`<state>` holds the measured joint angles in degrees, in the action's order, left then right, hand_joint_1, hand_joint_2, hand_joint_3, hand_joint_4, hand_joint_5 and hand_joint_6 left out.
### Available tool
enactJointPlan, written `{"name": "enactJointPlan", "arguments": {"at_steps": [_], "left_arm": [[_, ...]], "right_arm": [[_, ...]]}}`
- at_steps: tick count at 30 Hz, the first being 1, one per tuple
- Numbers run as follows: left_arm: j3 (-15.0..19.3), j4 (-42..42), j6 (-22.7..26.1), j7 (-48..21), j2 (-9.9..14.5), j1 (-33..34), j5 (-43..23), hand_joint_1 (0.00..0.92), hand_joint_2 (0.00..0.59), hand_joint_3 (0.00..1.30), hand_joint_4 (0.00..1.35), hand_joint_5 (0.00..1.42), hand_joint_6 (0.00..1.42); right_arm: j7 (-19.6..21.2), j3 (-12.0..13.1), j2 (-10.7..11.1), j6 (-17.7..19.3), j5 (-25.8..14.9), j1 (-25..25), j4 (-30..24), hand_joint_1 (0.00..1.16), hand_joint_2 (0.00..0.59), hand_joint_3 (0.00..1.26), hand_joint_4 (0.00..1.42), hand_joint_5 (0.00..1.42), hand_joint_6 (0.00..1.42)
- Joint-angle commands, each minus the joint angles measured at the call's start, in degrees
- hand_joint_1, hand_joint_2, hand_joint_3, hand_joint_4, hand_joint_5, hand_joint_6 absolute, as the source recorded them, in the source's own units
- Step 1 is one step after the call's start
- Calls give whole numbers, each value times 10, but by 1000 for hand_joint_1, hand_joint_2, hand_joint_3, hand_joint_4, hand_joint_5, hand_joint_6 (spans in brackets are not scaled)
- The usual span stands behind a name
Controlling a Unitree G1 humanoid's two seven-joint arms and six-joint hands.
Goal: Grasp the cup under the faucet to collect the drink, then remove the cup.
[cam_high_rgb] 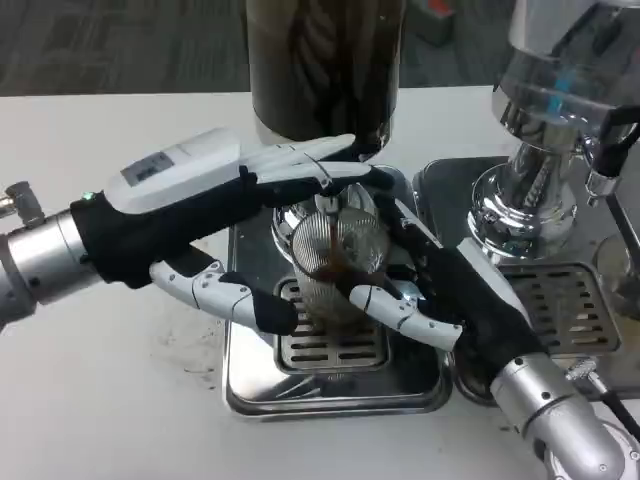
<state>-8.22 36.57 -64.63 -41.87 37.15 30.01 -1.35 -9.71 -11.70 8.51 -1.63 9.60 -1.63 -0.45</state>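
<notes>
A clear ribbed cup (335,250) stands on the slotted steel drip tray (250,385), right under the chrome faucet (322,205) of a dark drink dispenser (325,60). Brown liquid shows in the cup. My right hand (470,300) grips the cup from the right, its thumb wrapped across the cup's front. My left hand (200,190) reaches in from the left with its fingers stretched flat over the top of the faucet. Its thumb hangs low by the cup's left side. Whether those fingers press the faucet's lever is hidden.
A second, clear dispenser (560,80) on a chrome base (520,215) stands at the right with its own drip tray (565,300), close behind my right wrist. Bare white table (110,400) lies at the left and front.
</notes>
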Motion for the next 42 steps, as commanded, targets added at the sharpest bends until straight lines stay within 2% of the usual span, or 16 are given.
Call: {"name": "enactJointPlan", "arguments": {"at_steps": [1, 21, 42], "left_arm": [[-11, -5, -3, -6, 7, -9, 11, 0, 58, 136, 15, 31, 85], [-6, 0, -1, -3, 6, -10, 4, 0, 61, 131, 16, 31, 86], [15, 43, 44, -36, -16, -1, -79, 0, 68, 110, 9, 31, 99]], "right_arm": [[-4, 0, -2, 15, -5, -7, 1, 559, 228, 23, 0, 0, 147], [-8, 1, -4, 19, -7, -14, 8, 560, 228, 33, 0, 0, 161], [-5, 3, -7, 23, -7, -14, 14, 553, 233, 33, 0, 0, 162]]}}
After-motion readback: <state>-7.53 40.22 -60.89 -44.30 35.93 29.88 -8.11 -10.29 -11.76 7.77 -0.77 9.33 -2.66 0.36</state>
